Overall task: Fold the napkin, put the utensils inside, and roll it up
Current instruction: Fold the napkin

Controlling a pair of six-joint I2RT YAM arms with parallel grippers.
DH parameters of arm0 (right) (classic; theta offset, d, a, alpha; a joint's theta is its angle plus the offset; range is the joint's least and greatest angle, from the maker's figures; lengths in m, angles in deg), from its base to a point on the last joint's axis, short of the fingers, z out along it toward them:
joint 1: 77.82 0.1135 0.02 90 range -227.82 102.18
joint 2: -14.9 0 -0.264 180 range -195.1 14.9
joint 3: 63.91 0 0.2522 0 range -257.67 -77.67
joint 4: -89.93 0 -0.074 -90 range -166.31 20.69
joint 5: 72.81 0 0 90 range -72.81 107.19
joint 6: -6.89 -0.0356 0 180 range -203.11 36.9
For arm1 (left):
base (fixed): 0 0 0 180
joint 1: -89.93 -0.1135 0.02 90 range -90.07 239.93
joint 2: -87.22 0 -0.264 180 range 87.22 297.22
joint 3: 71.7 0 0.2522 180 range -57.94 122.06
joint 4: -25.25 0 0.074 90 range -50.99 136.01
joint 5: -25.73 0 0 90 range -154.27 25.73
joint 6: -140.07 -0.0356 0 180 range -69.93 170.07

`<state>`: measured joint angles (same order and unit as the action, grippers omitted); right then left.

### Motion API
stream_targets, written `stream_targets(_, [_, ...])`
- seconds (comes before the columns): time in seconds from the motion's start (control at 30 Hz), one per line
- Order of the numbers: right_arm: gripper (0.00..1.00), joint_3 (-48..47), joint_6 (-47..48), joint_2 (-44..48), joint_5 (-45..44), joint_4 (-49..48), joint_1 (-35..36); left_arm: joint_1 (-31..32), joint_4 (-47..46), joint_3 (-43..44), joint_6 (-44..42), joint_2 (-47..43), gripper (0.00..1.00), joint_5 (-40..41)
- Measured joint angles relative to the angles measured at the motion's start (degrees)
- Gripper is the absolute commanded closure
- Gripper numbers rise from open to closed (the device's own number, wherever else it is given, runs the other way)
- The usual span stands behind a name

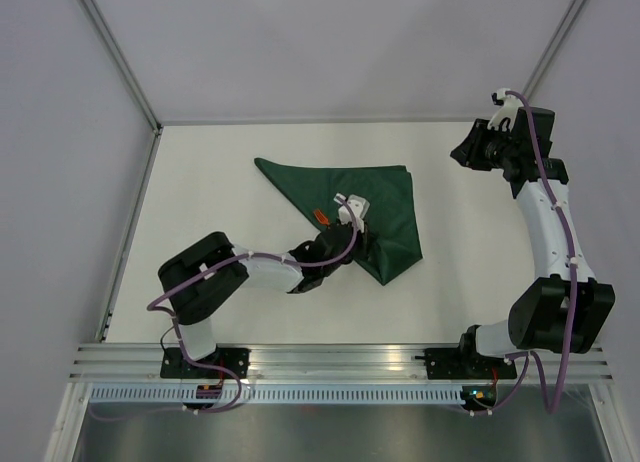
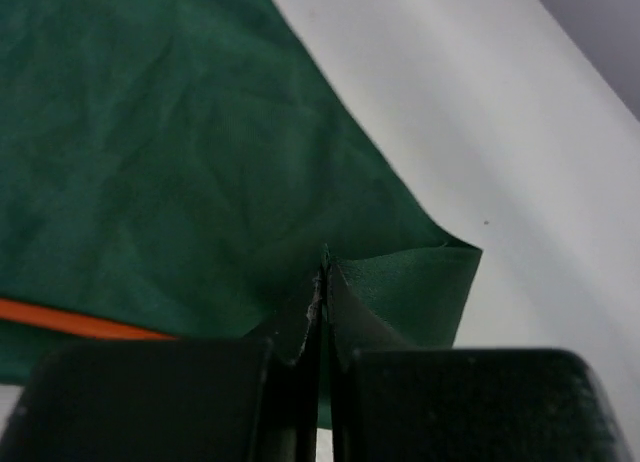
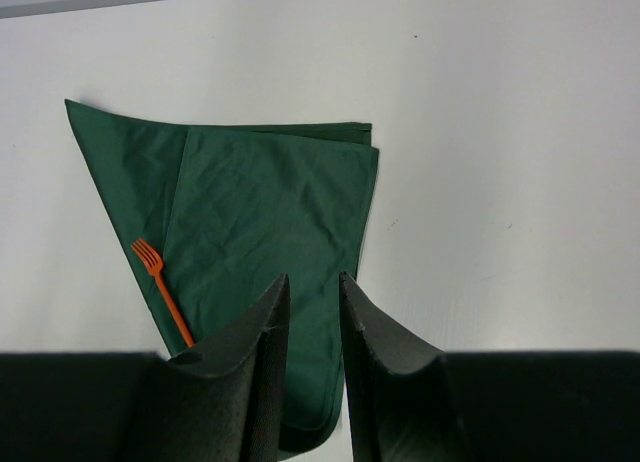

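White table (image 1: 220,282) spread beneath both arms, with grey walls behind it. The left gripper (image 2: 322,357) had its fingers (image 2: 150,402) pressed tight together on a raised ridge of the napkin (image 2: 180,162), pinching the dark green cloth at its near edge. Just beside that pinch, the orange fork (image 2: 80,324) lay flat on the napkin, along its left edge. The napkin itself lay folded into a rough triangle, layers overlapping. Well apart from the napkin, off its right side, the right gripper (image 3: 312,282) hung with fingers (image 3: 262,362) parted, gripping nothing.
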<state>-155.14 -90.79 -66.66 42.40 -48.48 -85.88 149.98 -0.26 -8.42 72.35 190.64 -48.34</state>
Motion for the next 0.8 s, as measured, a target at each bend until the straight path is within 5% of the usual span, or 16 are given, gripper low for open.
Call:
stream_targets(0.3, [0.68,0.0,0.2,-0.3,0.0,0.0,0.7,-11.6,3.0,-4.7,9.1,-0.6,0.98,-4.8])
stream_targets(0.8, [0.68,0.1,0.6,-1.1,0.0,0.0,1.6,-19.4,3.3,-5.4,11.5,-2.6,0.98,-7.6])
